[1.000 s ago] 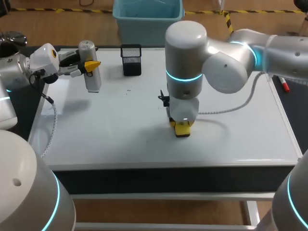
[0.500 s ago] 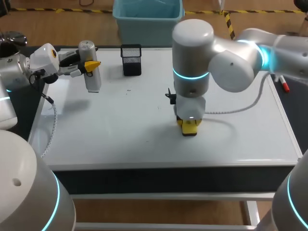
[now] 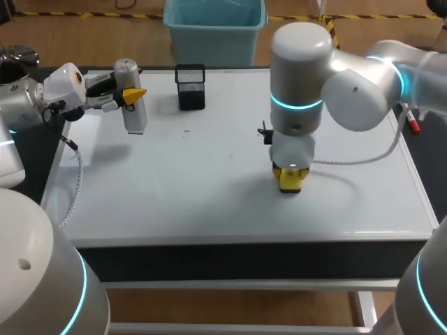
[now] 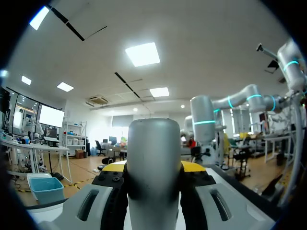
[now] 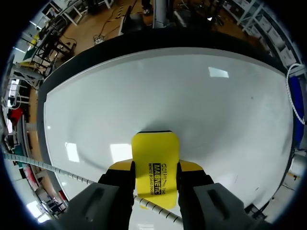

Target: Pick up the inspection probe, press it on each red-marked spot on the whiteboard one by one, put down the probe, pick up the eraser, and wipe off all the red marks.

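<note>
On the whiteboard (image 3: 174,188), right end effector (image 5: 154,178) gripping eraser (image 5: 155,151); left end effector (image 3: 132,93) gripping probe (image 3: 134,117) near mesh cup (image 3: 190,88).

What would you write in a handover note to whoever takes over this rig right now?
Left pincer: shut on the probe, upright at the far left of the whiteboard.
Right pincer: shut on the eraser, pressed on the whiteboard right of middle.
Under way: wiping the whiteboard.
Left: check under the eraser, release the probe, put the eraser down.

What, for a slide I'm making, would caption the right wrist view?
Right hand grips the yellow eraser over the whiteboard.
</note>
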Controlling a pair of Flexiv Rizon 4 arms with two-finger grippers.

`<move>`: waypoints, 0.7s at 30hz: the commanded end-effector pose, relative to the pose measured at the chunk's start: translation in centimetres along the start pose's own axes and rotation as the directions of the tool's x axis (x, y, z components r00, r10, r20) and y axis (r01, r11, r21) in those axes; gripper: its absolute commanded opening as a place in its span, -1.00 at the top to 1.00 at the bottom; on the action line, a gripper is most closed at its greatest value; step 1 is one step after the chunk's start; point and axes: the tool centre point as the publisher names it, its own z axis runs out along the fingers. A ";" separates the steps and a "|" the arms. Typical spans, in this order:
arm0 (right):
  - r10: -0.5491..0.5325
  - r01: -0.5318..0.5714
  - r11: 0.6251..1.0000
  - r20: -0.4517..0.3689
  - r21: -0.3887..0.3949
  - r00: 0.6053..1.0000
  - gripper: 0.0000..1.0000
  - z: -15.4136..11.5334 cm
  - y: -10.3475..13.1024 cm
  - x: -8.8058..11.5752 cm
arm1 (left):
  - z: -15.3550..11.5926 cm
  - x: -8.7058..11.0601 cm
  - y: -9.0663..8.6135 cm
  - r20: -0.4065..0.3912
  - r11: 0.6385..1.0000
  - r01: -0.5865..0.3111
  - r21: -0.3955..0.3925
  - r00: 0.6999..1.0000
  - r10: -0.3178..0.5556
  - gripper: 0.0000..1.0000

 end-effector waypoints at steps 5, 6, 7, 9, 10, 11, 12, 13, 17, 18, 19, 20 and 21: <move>0.029 -0.030 0.999 0.046 0.015 0.998 1.00 -2.1 -0.4 3.6 | 0.0 -0.1 0.0 -0.002 1.000 -0.001 0.002 1.000 0.001 1.00; 0.037 -0.038 0.999 0.058 0.014 0.998 1.00 -2.2 -0.5 4.0 | 0.0 -0.1 0.0 -0.002 1.000 -0.001 0.002 1.000 0.001 1.00; 0.039 -0.040 0.999 0.057 0.014 0.998 1.00 -2.3 -0.6 4.3 | 0.0 -0.1 0.0 -0.002 1.000 -0.001 0.002 1.000 0.001 1.00; 0.060 -0.061 0.998 0.055 0.020 0.997 1.00 -2.7 -1.0 5.3 | 0.0 -0.1 0.0 -0.002 1.000 -0.001 0.002 1.000 0.001 1.00; 0.065 -0.066 0.998 0.060 0.019 0.996 1.00 -2.8 -1.2 5.7 | 0.0 -0.1 0.0 -0.002 1.000 -0.001 0.002 1.000 0.001 1.00; 0.070 -0.071 0.997 0.061 0.019 0.996 1.00 -2.9 -1.4 6.2 | 0.0 -0.1 0.0 -0.002 1.000 -0.001 0.002 1.000 0.001 1.00; 0.074 -0.076 0.997 0.062 0.021 0.995 1.00 -3.0 -1.6 6.5 | 0.0 -0.1 0.0 -0.002 1.000 -0.001 0.002 1.000 0.001 1.00; 0.081 -0.082 0.996 0.067 0.020 0.994 1.00 -3.2 -1.9 7.1 | 0.0 -0.1 0.0 -0.002 1.000 -0.001 0.002 1.000 0.001 1.00; 0.111 -0.113 0.993 0.075 0.020 0.991 1.00 -3.5 -3.1 9.3 | 0.0 -0.1 0.0 -0.002 1.000 -0.001 0.002 1.000 0.001 1.00; 0.119 -0.121 0.992 0.071 0.022 0.990 1.00 -3.5 -3.4 9.8 | 0.0 -0.1 0.0 -0.002 1.000 -0.001 0.002 1.000 0.001 1.00; 0.132 -0.134 0.991 0.072 0.020 0.989 1.00 -3.5 -3.7 10.3 | 0.0 -0.1 0.0 -0.002 1.000 -0.001 0.002 1.000 0.001 1.00; 0.144 -0.146 0.989 0.077 0.017 0.986 1.00 -3.5 -4.1 11.0 | 0.0 -0.1 0.0 -0.002 1.000 -0.001 0.002 1.000 0.001 1.00; 0.154 -0.155 0.988 0.072 0.018 0.986 1.00 -3.5 -4.4 11.6 | 0.0 -0.1 0.0 -0.002 1.000 -0.001 0.002 1.000 0.001 1.00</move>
